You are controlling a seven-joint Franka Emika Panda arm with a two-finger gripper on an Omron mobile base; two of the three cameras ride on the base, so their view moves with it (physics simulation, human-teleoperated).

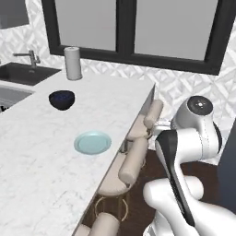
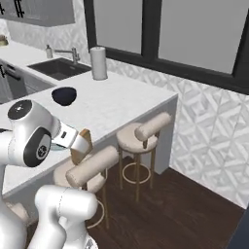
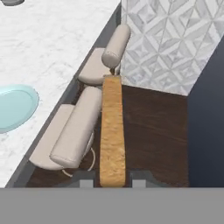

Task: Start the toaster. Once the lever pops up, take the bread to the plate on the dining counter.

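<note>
In the hand view I see the hand (image 3: 113, 180) cut off at the bottom edge, its fingertips pinching the bread (image 3: 112, 131) edge-on at centre frame, over the stools (image 3: 74, 131) beside the surface (image 3: 52, 43). The plate (image 3: 13, 107) sits at left, partly cropped. Farther off, upper left in the left base view, stand a dark bowl (image 1: 61, 99) and paper roll (image 1: 73, 63). I read no writing.

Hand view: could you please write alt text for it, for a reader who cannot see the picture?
The end effector holds the bread edge-on between its fingertips, above two beige bar stools and dark wood floor. To the left, the pale teal plate lies bare on the white marble dining counter; patterned wall tiles stand beyond.
</note>
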